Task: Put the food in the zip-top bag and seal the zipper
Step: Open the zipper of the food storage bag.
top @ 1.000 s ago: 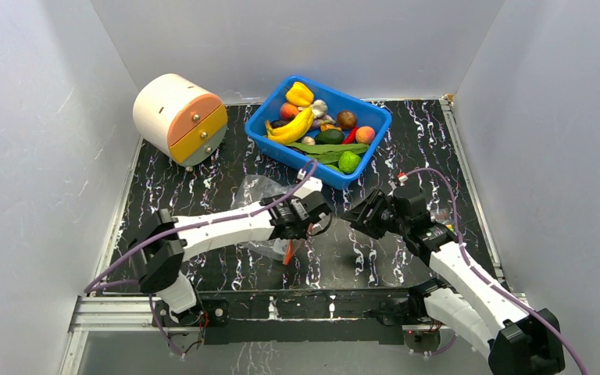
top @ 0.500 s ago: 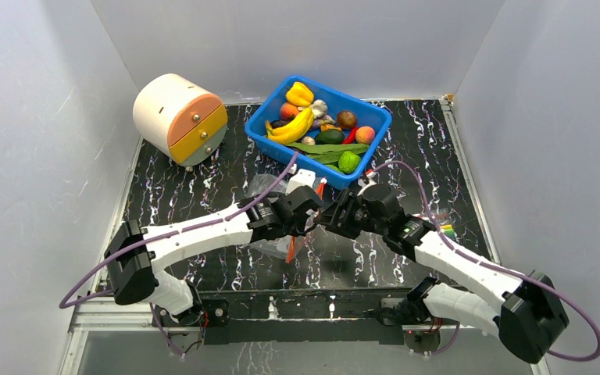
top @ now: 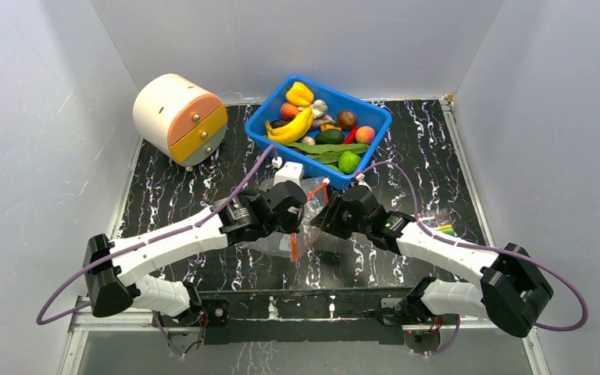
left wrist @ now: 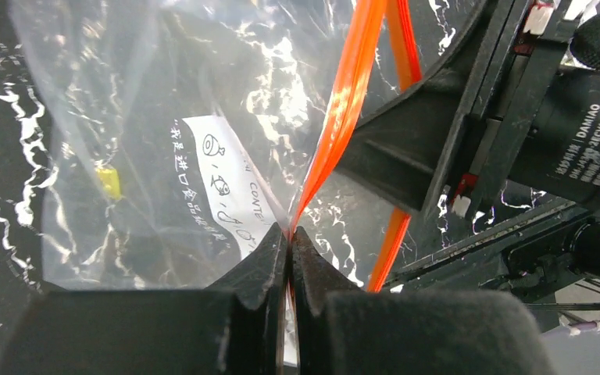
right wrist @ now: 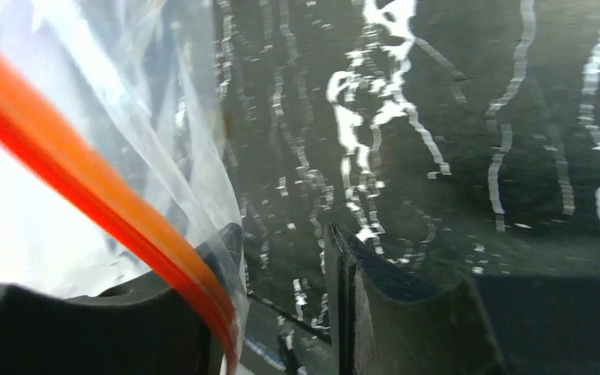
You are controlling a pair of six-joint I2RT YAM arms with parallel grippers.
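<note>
- At the table's (top: 172, 195) middle, in front of the blue bin (top: 336, 94), both arms meet over the zip-top bag (left wrist: 125, 117).
- Left gripper (left wrist: 289, 234): jaws pinched tight on one lip of the bag's mouth, right at the orange zipper (left wrist: 344, 101). The clear film hangs away from the pinch, a printed label showing through it.
- Right gripper (right wrist: 281, 234): jaws partly apart, bare table visible through the gap. One finger (right wrist: 203, 312) has the orange strip and a fold of film lying across it. Nothing clamped.
- Left wrist view shows two orange lips parted, with a black finger of the right gripper reaching between them.
- Food (top: 320, 129): all in the blue bin, banana (top: 293, 126) and lime (top: 349, 162) among it. None visible in the bag.
- Step in hand, as I read it: spreading the bag's mouth ahead of loading. Early in the task; filling and sealing both undone.
- Next move likely calls for the right jaws to close on the far lip and draw it away from the left's pinch.
- Risk: the film is thin and slack, so a finger could catch both lips or slide off the strip.
</note>
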